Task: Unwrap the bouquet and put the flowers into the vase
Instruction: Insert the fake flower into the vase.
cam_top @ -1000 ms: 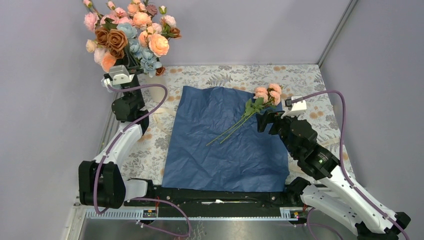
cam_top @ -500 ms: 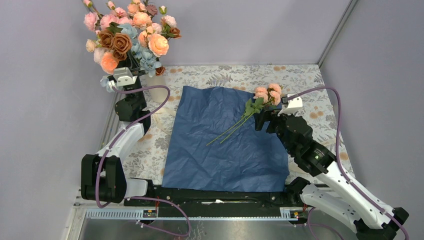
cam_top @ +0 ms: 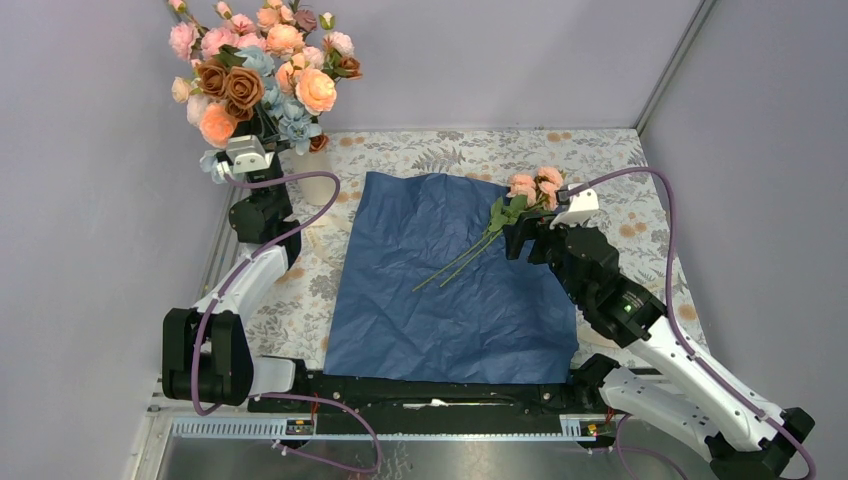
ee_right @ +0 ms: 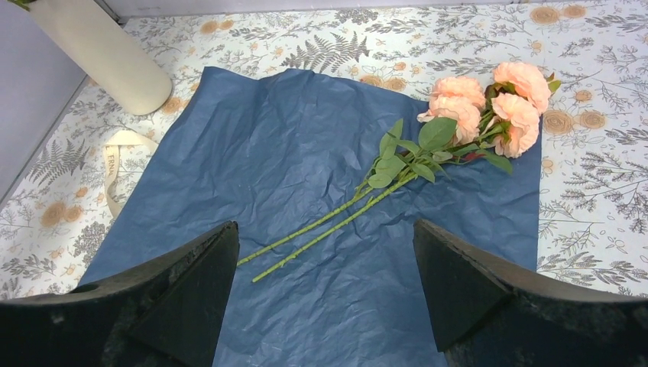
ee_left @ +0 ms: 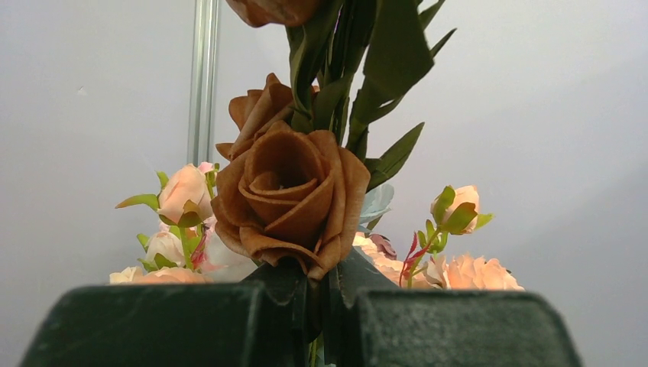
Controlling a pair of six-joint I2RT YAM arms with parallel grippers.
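Left gripper (cam_top: 247, 152): at the far left corner. On the left wrist view I see its jaws pinched together on the green stems of the brown rose spray.
Flower bunch: standing in the vase, with peach, pink and pale blue heads; only the brown rose spray is held. A brown rose (ee_left: 290, 191) sits just above the fingers (ee_left: 191, 325).
Vase (cam_top: 318, 186): off-white, standing on the table (cam_top: 620, 160) at the far left, just right of my left gripper and below the bunch. I cannot tell whether the held spray's stem ends reach inside it.
Right gripper (cam_top: 522, 238): jaws spread wide and gripping nothing. It hangs over the right edge of the navy paper (cam_top: 455, 290).
Navy paper: unfolded and lying flat in the middle of the table, crinkled, dark side up.
Loose peach roses (cam_top: 535, 186): 2 stems lying on the paper, heads at its far right corner and stems running down-left toward the middle. On the right wrist view they lie ahead of my open fingers (ee_right: 191, 283), apart from them.
Ribbon (ee_right: 115, 164): cream, on the cloth just left of the paper, near the vase.
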